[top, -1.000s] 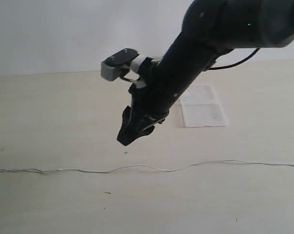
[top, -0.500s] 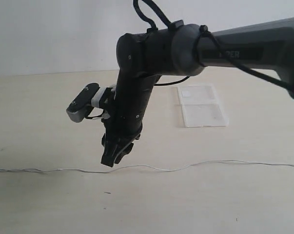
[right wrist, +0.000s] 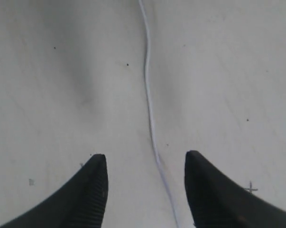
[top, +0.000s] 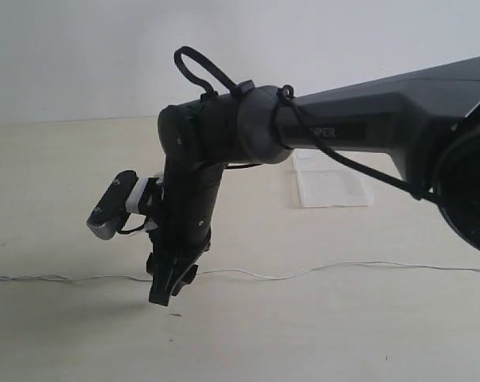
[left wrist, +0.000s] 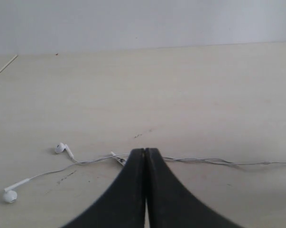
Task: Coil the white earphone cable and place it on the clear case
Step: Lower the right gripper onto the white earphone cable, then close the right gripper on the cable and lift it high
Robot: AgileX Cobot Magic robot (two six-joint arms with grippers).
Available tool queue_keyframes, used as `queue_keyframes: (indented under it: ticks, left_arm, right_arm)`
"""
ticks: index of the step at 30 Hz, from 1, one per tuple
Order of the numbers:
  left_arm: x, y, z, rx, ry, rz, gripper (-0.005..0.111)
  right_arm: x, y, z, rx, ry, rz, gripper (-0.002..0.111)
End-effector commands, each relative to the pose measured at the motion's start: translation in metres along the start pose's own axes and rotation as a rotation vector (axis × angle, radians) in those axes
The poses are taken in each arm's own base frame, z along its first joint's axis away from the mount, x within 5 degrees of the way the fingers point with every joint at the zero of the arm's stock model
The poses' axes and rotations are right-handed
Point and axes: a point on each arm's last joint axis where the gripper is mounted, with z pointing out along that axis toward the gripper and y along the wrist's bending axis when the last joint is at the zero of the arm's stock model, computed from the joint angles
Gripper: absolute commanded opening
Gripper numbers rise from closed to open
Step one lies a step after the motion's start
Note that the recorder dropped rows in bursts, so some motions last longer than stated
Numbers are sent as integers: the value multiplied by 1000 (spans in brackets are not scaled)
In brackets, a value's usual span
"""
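Pale tabletop (top: 64,334): white earphone cable (top: 383,263) stretched left-right; right pincer (right wrist: 145,156) spread astride it; left pincer (left wrist: 145,151) pressed together.

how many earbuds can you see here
2, both lying on the table and seen only in the left wrist view: the near earbud closer to the left gripper, and the far earbud farther from it. None look hidden.

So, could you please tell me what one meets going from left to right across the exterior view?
In order: small grey wrist camera → right arm's black tool → flat clear plastic case. The thin white earphone cable runs across the whole width, so it is left out.
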Motion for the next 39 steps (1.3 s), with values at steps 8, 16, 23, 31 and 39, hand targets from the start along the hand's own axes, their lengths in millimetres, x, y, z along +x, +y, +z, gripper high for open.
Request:
queue_keyframes:
  ticks: [8,16,23,31,39]
  left_arm:
    - [-1,0,-1,1,-17,4,0]
    - [-1,0,-1,1,-17,4,0]
    - [-1,0,-1,1,-17,4,0]
    - [-1,0,-1,1,-17,4,0]
    - [-1,0,-1,1,-17,4,0]
  right_arm:
    - [-2,-6,10,53,-18,-13,48]
    - [2,-7,26,46,17,-1,47]
    - [6,-6,34,24,51,4,43]
    - [7,2,35,-14,96,-25,4]
    - [4,1,9,27,80,-4,0]
